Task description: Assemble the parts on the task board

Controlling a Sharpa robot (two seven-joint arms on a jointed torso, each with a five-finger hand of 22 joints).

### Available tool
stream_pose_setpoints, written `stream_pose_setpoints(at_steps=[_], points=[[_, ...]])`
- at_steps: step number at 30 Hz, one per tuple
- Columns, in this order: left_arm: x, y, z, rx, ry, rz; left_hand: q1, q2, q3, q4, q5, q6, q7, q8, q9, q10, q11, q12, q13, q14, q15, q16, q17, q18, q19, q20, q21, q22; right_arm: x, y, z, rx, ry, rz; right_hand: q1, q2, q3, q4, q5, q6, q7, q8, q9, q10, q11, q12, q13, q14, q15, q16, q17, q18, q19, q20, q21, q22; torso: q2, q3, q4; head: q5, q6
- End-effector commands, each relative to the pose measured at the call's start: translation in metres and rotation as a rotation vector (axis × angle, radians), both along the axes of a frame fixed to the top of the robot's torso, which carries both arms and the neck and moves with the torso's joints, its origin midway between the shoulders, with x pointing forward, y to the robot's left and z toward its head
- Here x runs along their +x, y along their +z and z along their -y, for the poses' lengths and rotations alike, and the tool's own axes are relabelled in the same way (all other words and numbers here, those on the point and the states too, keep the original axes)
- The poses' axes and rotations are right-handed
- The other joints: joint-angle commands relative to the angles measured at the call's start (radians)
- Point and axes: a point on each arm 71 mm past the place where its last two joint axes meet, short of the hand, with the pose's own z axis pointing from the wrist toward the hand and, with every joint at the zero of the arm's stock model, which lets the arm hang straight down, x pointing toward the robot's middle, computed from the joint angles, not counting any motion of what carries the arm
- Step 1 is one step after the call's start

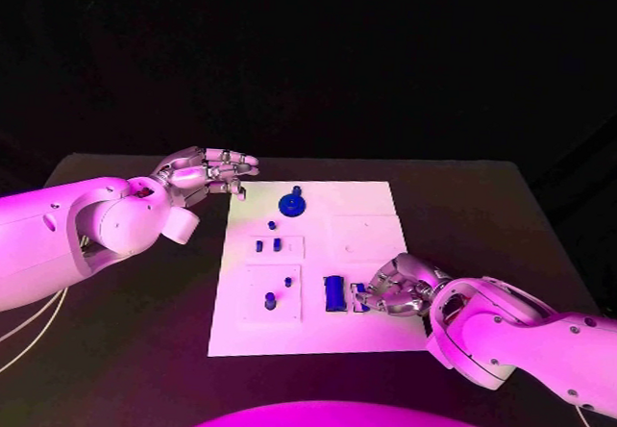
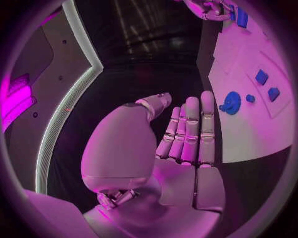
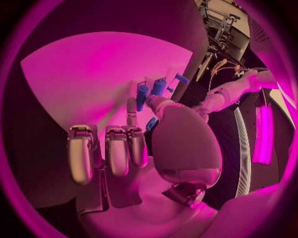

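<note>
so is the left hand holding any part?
No, the left hand is open, fingers straight, beside the task board with nothing in it.

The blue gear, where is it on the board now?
In the head view the blue gear lies at the task board's far edge, nearest the left hand.

Magenta light falls over everything, brightest on the flat white rectangular task board (image 1: 378,203) and on the glossy white shell of the right arm (image 1: 525,331), which carries soft glare. The matte black table (image 1: 503,214) stays dim, and the room behind sinks to black. In both wrist views straight edges bow toward the circle's rim, where a bright pink strip of light (image 3: 263,134) glows.
</note>
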Motion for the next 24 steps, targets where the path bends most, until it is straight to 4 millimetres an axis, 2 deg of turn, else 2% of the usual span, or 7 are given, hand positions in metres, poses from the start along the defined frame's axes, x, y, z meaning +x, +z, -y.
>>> stream_pose_setpoints(at_steps=[1, 17, 24], points=[[-0.0007, 0.0012, 0.0025, -0.015, -0.016, 0.004, -0.004, 0.001, -0.001, 0.004, 0.002, -0.008, 0.022, 0.003, 0.000, -0.004, -0.001, 0.004, -0.001, 0.000, 0.004, 0.001, -0.001, 0.015, 0.008, 0.001, -0.005, -0.001, 0.0008, -0.0013, -0.0006, 0.003, -0.010, -0.003, -0.012, -0.001, -0.009, 0.003, 0.004, 0.000, 0.003, 0.005, -0.001, 0.106, -0.001, 0.004, 0.263, 0.104, -0.005, 0.003, 0.264, -0.013, 0.099, -0.005, 0.004, 0.251, 0.000, -0.0001, -0.0001, 0.000, 0.001], [-0.0010, 0.0011, 0.0013, -0.013, -0.015, 0.002, -0.004, 0.001, -0.001, 0.004, 0.002, -0.008, 0.022, 0.003, 0.000, -0.004, -0.001, 0.004, -0.001, 0.000, 0.004, 0.001, -0.001, 0.015, 0.008, 0.001, -0.005, -0.001, 0.0005, -0.0036, -0.0086, -0.007, 0.036, -0.026, -0.022, -0.001, -0.016, 0.002, -0.002, 0.002, 0.002, 0.006, 0.001, 0.106, -0.001, 0.004, 0.263, 0.104, -0.005, 0.003, 0.264, -0.013, 0.099, -0.005, 0.003, 0.251, 0.000, -0.0015, -0.0004, 0.008, -0.004], [-0.0010, 0.0009, 0.0008, -0.012, -0.015, -0.001, -0.004, 0.001, -0.001, 0.004, 0.002, -0.008, 0.022, 0.003, 0.000, -0.004, -0.001, 0.004, -0.001, 0.000, 0.004, 0.001, -0.001, 0.015, 0.008, 0.001, -0.005, -0.001, -0.0001, -0.0037, -0.0096, -0.013, 0.050, -0.027, -0.017, -0.002, -0.017, -0.003, -0.004, 0.000, 0.000, 0.006, 0.002, 0.106, -0.002, 0.004, 0.263, 0.104, -0.006, 0.003, 0.264, -0.013, 0.099, -0.006, 0.000, 0.250, 0.000, -0.0007, -0.0006, 0.011, -0.004]])
